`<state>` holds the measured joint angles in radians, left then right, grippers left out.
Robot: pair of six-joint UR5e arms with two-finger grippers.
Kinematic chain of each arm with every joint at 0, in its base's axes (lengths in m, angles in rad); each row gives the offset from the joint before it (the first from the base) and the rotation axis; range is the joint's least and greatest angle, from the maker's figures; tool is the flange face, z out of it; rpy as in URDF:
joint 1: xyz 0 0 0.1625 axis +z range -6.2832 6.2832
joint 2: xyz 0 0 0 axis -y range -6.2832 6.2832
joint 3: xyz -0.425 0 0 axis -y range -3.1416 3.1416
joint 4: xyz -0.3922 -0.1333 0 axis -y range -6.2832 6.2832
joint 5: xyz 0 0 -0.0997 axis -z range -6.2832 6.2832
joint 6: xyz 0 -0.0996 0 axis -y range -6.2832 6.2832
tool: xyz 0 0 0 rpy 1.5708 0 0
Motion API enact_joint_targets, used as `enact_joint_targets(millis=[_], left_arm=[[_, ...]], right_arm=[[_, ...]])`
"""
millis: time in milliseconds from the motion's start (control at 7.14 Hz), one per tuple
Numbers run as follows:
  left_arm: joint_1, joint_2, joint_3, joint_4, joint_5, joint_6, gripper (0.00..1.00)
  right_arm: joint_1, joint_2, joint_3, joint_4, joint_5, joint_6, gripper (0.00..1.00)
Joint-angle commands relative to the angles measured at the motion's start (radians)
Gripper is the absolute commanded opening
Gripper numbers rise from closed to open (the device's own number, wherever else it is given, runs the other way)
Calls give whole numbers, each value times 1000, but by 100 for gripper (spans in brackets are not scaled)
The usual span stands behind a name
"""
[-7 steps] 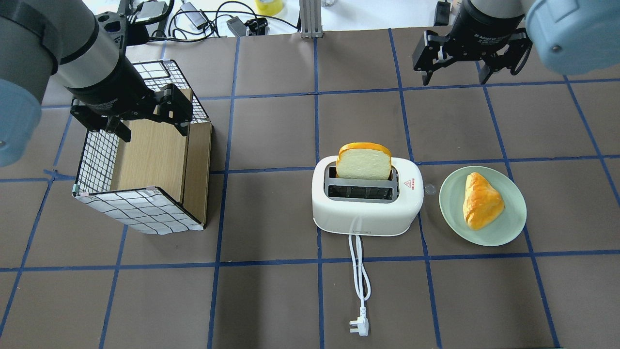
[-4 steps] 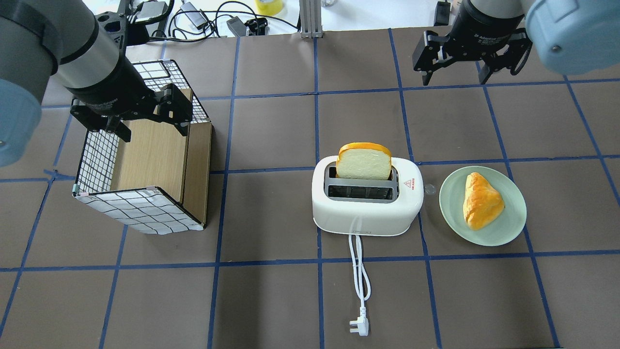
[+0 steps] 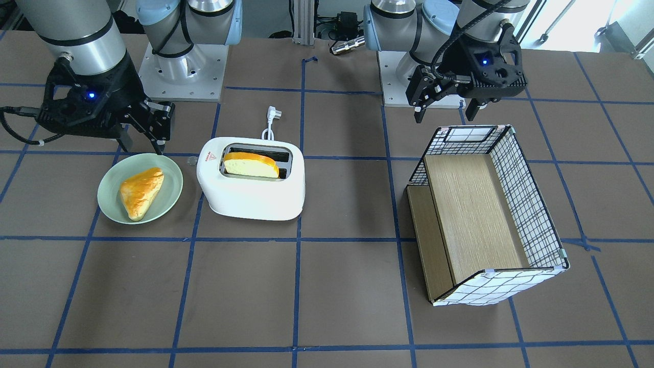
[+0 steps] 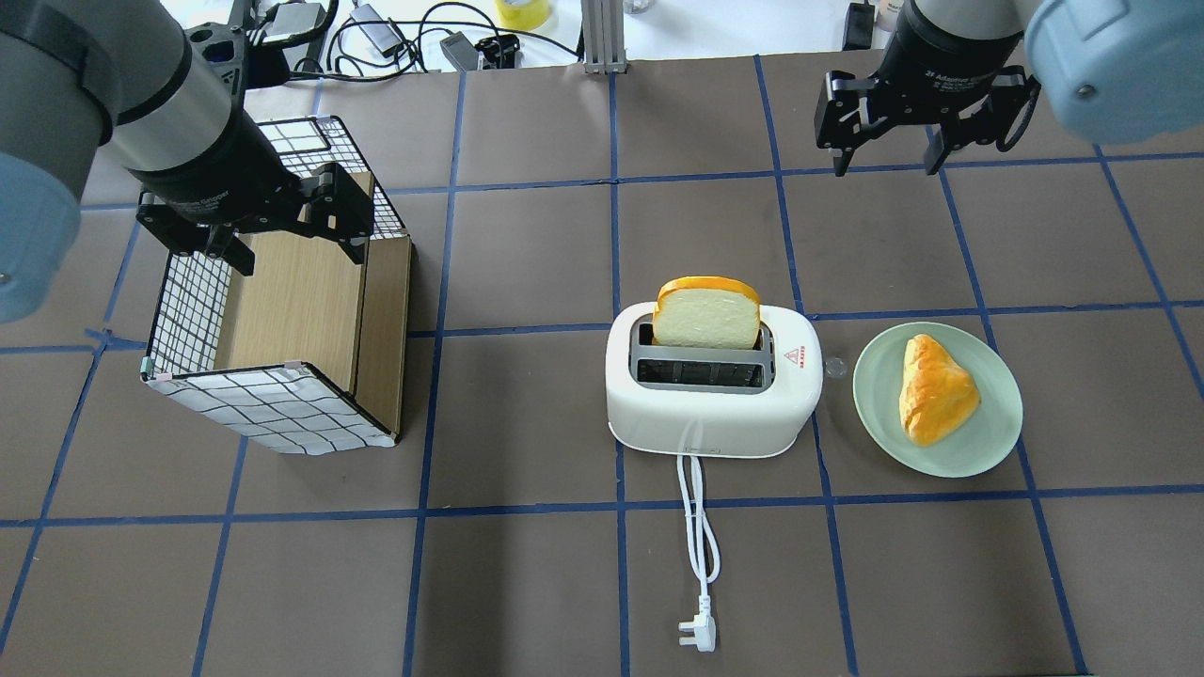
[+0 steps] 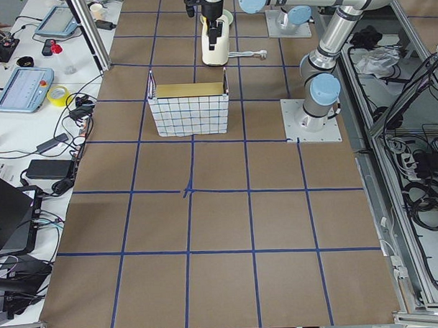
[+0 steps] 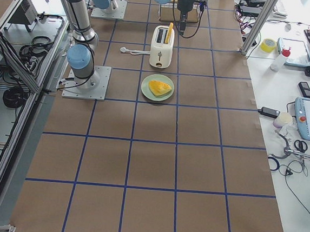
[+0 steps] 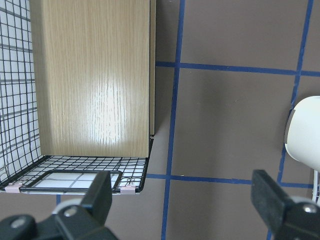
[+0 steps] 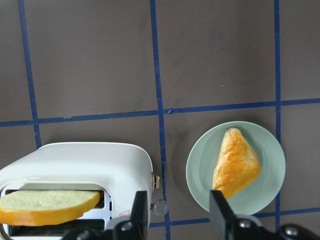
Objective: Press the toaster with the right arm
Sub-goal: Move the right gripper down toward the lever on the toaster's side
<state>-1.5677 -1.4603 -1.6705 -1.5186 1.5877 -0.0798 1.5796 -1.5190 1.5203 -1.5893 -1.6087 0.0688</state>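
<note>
The white two-slot toaster stands mid-table with a bread slice upright in its far slot, and its cord and plug trail toward the robot. A small lever knob sticks out of its right end. My right gripper hovers beyond the toaster and plate, fingers apart and empty. It also shows in the front view. Its wrist view looks down on the toaster and the knob. My left gripper is open and empty over the basket.
A green plate with a pastry sits just right of the toaster. A wire-grid basket with a wooden board stands at the left. Cables and devices lie beyond the table's far edge.
My right gripper's fingers have come closer together and it has shifted slightly toward the plate. The left arm, toaster and plate have not moved.
</note>
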Motion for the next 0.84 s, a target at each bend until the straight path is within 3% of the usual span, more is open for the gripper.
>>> enact_joint_targets(millis=[0,280,700], left_arm=[[0,0,0,0,0,0,100],[0,0,0,0,0,0,100],[0,0,0,0,0,0,100]], right_arm=[[-19,5,4,85,3,-13,0],[-82,5,101,109,18,-72,0],[-82,-1,274,-32,148,-117,0]])
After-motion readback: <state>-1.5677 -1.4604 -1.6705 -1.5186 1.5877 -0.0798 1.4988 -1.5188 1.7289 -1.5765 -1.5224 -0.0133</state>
